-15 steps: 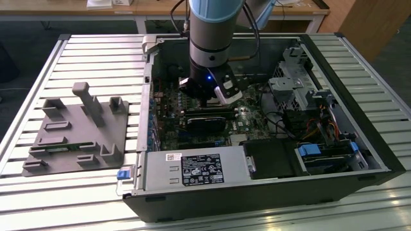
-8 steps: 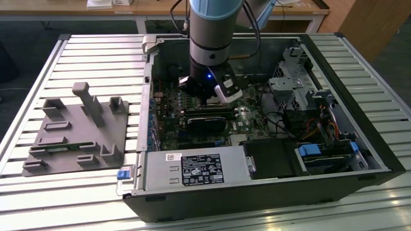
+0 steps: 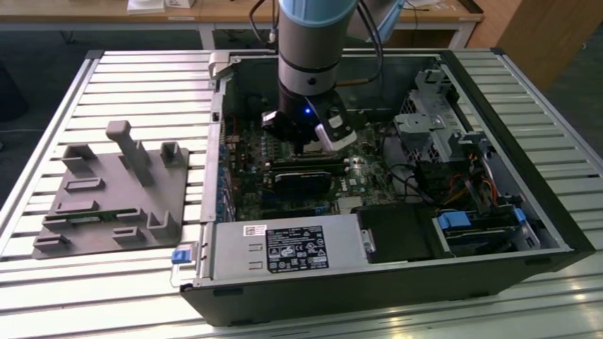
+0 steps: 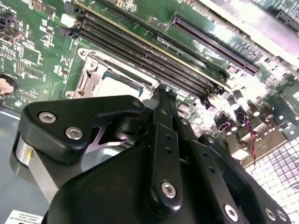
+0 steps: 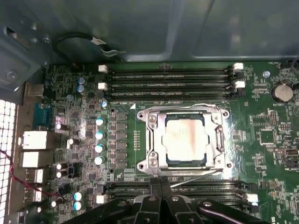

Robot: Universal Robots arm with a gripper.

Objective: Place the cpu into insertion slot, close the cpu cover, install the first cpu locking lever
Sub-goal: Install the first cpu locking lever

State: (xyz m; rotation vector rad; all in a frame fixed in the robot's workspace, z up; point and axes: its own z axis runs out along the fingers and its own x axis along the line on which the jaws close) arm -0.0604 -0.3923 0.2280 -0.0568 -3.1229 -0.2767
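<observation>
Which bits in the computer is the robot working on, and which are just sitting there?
For the job:
- cpu, seated in the insertion slot
- cpu cover, closed over it
- tool, fingers together beside the socket

Just there:
- memory slots
- grey fixture plate
- power supply

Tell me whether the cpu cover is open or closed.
Closed: in the first wrist view the cpu cover lies flat around the cpu, framing its face.

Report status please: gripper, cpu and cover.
Gripper shut, empty, at socket edge. Cpu seated, cpu cover closed over it. Nothing in the way.
</observation>
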